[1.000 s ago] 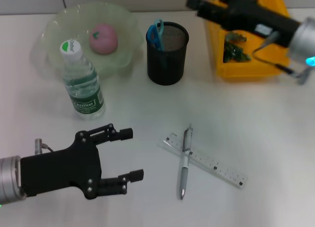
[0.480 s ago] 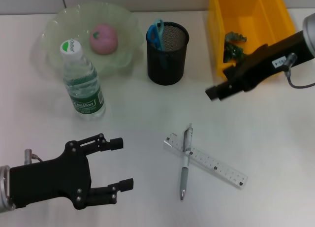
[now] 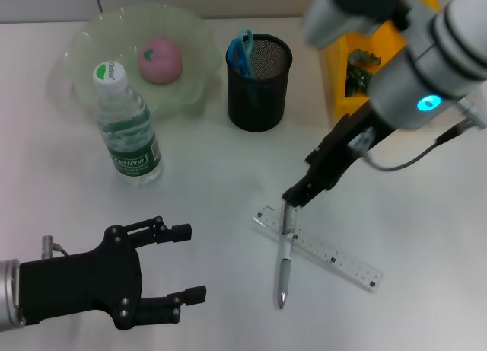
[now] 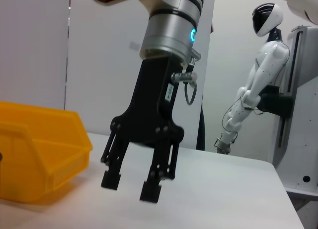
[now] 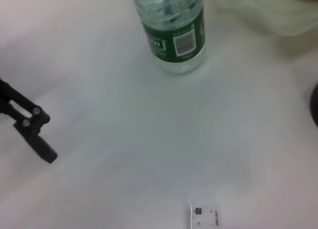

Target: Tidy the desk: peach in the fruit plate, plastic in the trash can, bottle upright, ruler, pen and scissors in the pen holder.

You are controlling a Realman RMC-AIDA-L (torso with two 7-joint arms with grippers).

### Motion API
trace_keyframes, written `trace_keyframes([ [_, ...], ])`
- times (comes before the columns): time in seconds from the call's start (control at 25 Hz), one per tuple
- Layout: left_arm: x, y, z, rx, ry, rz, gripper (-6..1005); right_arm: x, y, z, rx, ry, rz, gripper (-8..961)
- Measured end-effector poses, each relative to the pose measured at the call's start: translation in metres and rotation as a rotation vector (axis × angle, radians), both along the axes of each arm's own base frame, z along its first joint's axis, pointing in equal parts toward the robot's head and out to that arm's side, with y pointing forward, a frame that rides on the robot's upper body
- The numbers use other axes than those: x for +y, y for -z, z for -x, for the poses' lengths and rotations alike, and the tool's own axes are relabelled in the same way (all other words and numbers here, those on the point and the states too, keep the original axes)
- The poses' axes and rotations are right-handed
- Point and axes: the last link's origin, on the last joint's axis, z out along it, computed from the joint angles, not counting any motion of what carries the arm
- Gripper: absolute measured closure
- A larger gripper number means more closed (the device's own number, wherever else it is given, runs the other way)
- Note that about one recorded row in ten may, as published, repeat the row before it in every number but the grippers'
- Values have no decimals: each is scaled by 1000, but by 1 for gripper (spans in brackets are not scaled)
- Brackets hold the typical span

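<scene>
Worktop (image 3: 426,214): smooth white surface; wide bare room lies between the bottle and the ruler, and along the right side.
Right end effector (image 3: 295,196): black, on a long arm reaching down from the upper right; its tip hangs just over the top end of the pen. In the left wrist view (image 4: 130,185) its two fingers stand apart, open, holding nothing.
Left end effector (image 3: 186,263): black, low at the near left edge, fingers spread wide and empty, well apart from everything.
Pen (image 3: 285,252): slim, silver-grey, lying across the ruler.
Ruler (image 3: 335,258): clear flat strip, diagonal on the worktop, right of centre.
Bottle (image 3: 125,126): clear plastic with green label and white cap, upright just in front of the fruit plate.
Fruit plate (image 3: 91,39): pale green, wavy rim, at the far left; the pink peach (image 3: 160,59) sits in it.
Pen holder (image 3: 259,82): black mesh cylinder, far centre, with blue-handled scissors (image 3: 241,52) standing inside.
Trash can (image 3: 342,92): yellow bin at the far right, partly hidden by the right arm; green plastic (image 3: 358,77) lies in it.
</scene>
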Motion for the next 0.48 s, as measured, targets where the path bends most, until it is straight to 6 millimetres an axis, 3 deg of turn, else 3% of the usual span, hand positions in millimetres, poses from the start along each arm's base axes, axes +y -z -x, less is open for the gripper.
trace_keyframes([
  [0.16,0,2,0,3,-2,2,196,2,25,1,-47,0,3,200],
  [0.48,3,5,-3,9,10,4,196,4,43,-2,-51,33,-11,201],
])
